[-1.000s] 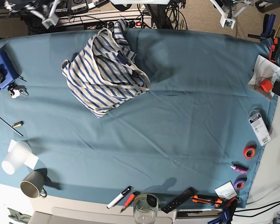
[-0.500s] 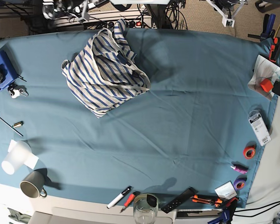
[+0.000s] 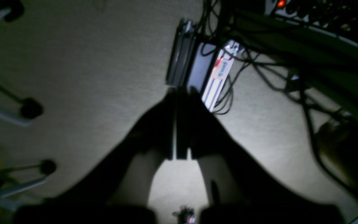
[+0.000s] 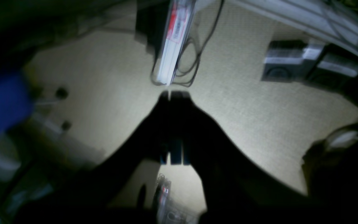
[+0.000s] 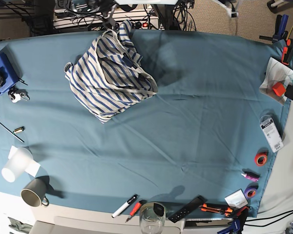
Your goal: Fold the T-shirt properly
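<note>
The T-shirt (image 5: 110,73), white with blue stripes, lies crumpled in a heap on the teal table cloth (image 5: 185,122) at the back left. Neither gripper touches it. In the left wrist view my left gripper (image 3: 180,93) is shut, its dark fingers pressed together above the carpet floor, holding nothing. My right gripper (image 4: 171,95) in the right wrist view is likewise shut and empty over the floor. In the base view only blurred bits of the arms show at the top edge, behind the table.
A blue box (image 5: 1,72) sits at the left edge. A white cup (image 5: 17,164) and a grey mug (image 5: 34,191) stand front left, a glass (image 5: 152,219) and markers (image 5: 124,206) at the front. Tape rolls (image 5: 261,158) and tools line the right edge. Cables and a power strip (image 3: 218,74) lie behind.
The right arm's end has swept rightward along the top edge toward the shirt's far side. The left arm's end has sunk almost out of the base view. The T-shirt has not moved.
</note>
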Motion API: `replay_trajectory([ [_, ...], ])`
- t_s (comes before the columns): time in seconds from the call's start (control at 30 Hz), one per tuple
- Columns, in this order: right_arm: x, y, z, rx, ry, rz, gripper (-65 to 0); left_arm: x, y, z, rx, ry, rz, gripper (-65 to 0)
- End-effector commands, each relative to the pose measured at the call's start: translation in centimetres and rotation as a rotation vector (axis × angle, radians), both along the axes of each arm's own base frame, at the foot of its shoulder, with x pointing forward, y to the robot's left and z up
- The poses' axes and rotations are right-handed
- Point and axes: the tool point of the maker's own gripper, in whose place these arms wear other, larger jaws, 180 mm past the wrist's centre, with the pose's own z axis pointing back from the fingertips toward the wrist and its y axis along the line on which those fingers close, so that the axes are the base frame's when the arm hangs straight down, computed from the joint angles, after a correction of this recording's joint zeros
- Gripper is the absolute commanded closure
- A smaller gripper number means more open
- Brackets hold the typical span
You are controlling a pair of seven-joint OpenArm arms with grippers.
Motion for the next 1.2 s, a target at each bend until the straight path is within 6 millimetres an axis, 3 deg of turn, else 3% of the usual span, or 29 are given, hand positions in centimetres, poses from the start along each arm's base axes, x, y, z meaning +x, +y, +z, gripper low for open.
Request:
replay_trajectory([
  [0.0, -0.2, 0.1, -0.3, -0.009, -0.031, -0.011, 0.0, -0.2, 0.1, -0.2, 0.008, -0.006, -0.007, 0.0],
  [0.23, -0.4, -1.0, -1.8, -0.207, -0.281, -0.039, 0.0, 2.5, -1.2, -1.0, 0.003, -0.110, 0.007, 0.0],
  [0.43, -0.7, -1.2, -1.9, -0.213, -0.271, -0.037, 0.0, 2.8, -1.3, -0.9, -0.006, -0.119, 0.004, 0.0],
  [0.9, -0.7, -1.2, -1.9, -0.212, -0.270, -0.036, 0.0, 3.2, 0.6, -0.6, 0.026, -0.129, -0.008, 0.0],
  [1.17, -0.4, -1.1, -1.8, -0.209, -0.279, -0.038, 0.0, 3.9, -0.6, -0.2, -0.040, -0.186, -0.017, 0.0],
])
